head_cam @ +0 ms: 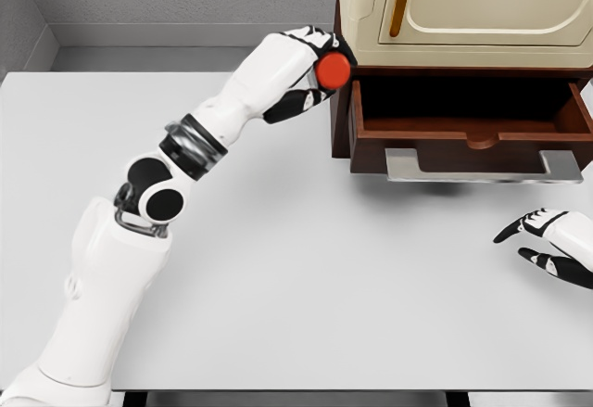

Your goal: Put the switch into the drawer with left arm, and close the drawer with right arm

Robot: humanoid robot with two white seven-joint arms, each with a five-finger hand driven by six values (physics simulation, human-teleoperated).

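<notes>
From the head view, the left robot hand [310, 69] is clamped on the red switch [333, 71], raised above the worktop [306, 286] just beside the cabinet's [463, 8] left corner. The open drawer [468, 133] lies to the right of and slightly below the switch, so the carry must go rightward over its side wall. The right robot hand [547, 245] rests near the drawer front, fingers apart and empty.

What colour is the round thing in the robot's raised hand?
Bright orange-red, seen in the head view: the round switch in the left hand.
</notes>
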